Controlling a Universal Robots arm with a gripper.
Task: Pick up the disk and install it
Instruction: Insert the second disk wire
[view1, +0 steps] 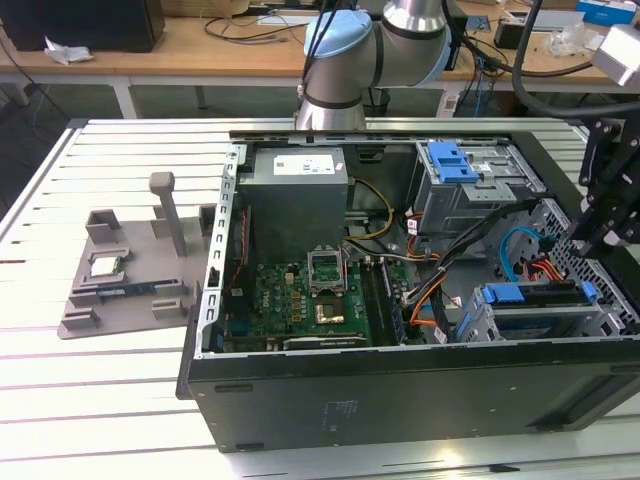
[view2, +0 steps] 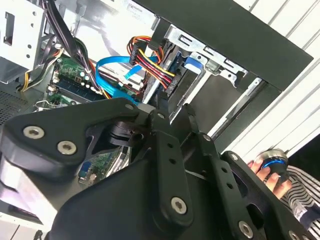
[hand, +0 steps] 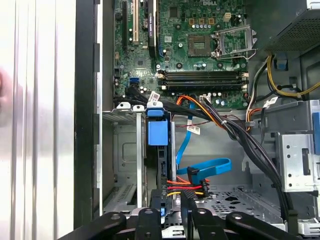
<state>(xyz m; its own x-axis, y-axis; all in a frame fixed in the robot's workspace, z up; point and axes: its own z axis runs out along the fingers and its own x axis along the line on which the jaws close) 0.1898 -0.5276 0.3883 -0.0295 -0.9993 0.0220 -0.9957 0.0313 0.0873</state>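
The disk (view1: 535, 296), edged in a blue bracket, sits in the bay at the open case's (view1: 400, 400) corner on the exterior view's right, with red, orange and blue cables (hand: 200, 172) crowding beside it. The gripper (hand: 175, 202) hovers just above it, fingers near together, holding nothing.

The black, linked-finger metal gripper (view1: 600, 215) is held at the exterior view's right, pointing downward. Its jaws are drawn close together, fingertips (hand: 186, 200) slightly apart, nothing gripped.
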